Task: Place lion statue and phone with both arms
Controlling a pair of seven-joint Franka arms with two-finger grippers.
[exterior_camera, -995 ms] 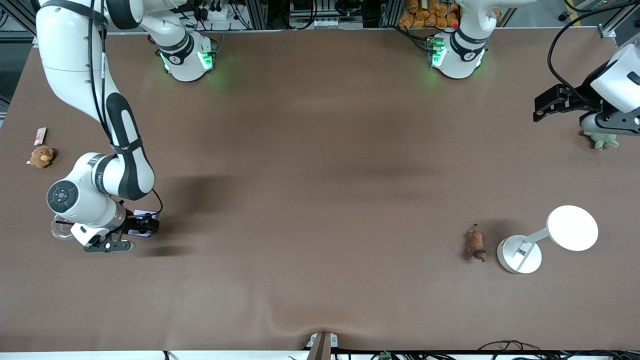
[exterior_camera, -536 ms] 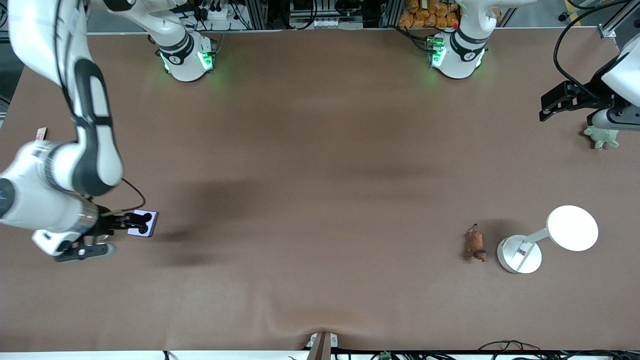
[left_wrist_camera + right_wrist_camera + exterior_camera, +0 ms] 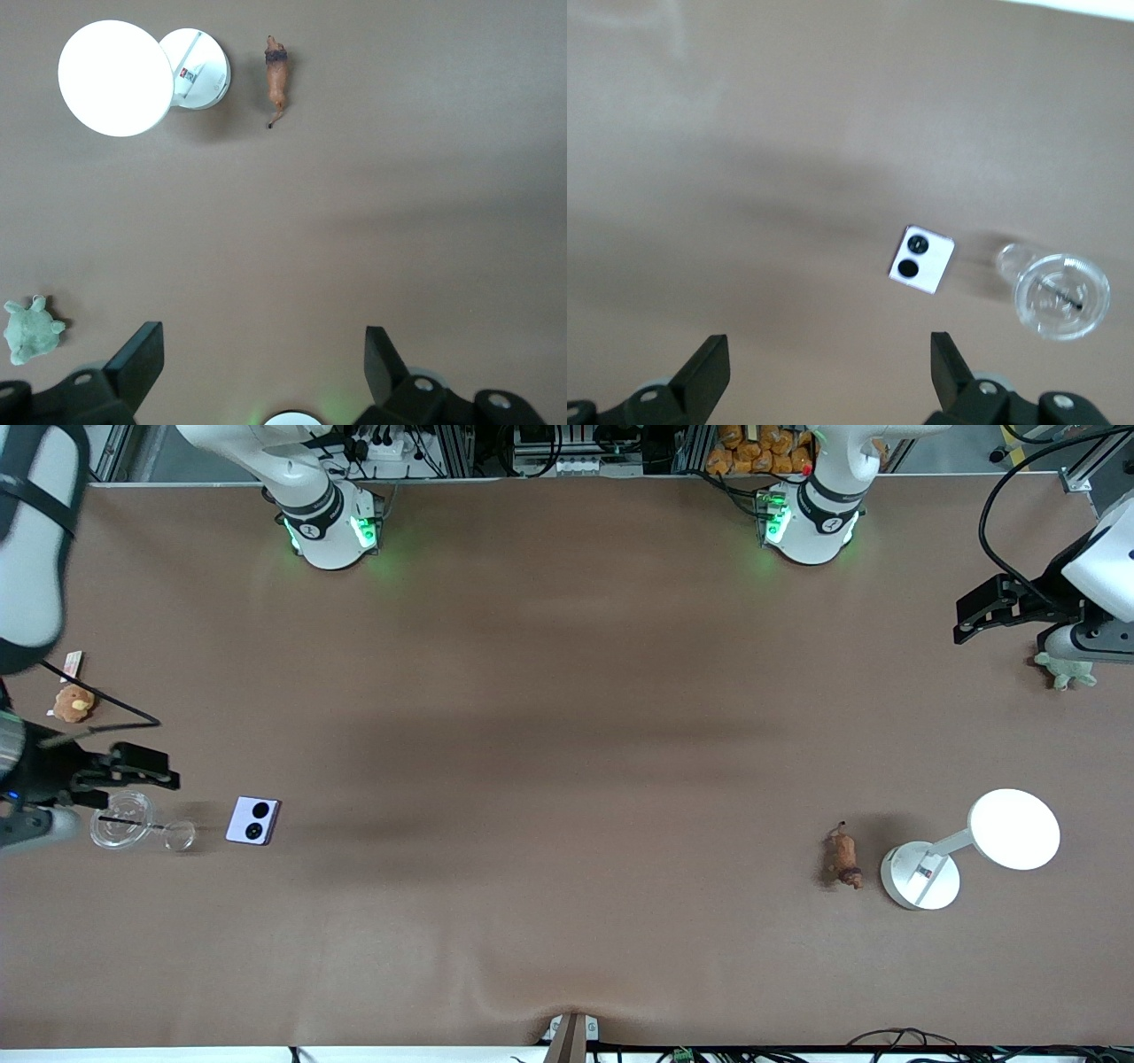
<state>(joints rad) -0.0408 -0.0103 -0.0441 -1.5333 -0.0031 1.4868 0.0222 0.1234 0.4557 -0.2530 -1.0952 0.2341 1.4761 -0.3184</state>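
The pale lavender phone [image 3: 253, 820] lies flat on the table with its two black camera circles up, toward the right arm's end; it also shows in the right wrist view [image 3: 920, 258]. My right gripper [image 3: 146, 769] [image 3: 828, 363] is open and empty, raised over the table edge beside the stemmed glass, apart from the phone. The brown lion statue [image 3: 843, 856] stands beside the white lamp base; it shows in the left wrist view [image 3: 277, 78]. My left gripper [image 3: 974, 615] is open and empty, up in the air beside the green plush turtle [image 3: 261, 354].
A white lamp [image 3: 921, 875] with a round disc head [image 3: 1013, 829] stands next to the lion. A green plush turtle [image 3: 1066, 669] lies at the left arm's end. A clear stemmed glass, a tan plush toy [image 3: 73, 702] and a small card [image 3: 71, 664] lie at the right arm's end.
My right gripper has let go of the phone, risen and drawn back toward the right arm's end of the table. The phone stays on the table. The left arm barely moved.
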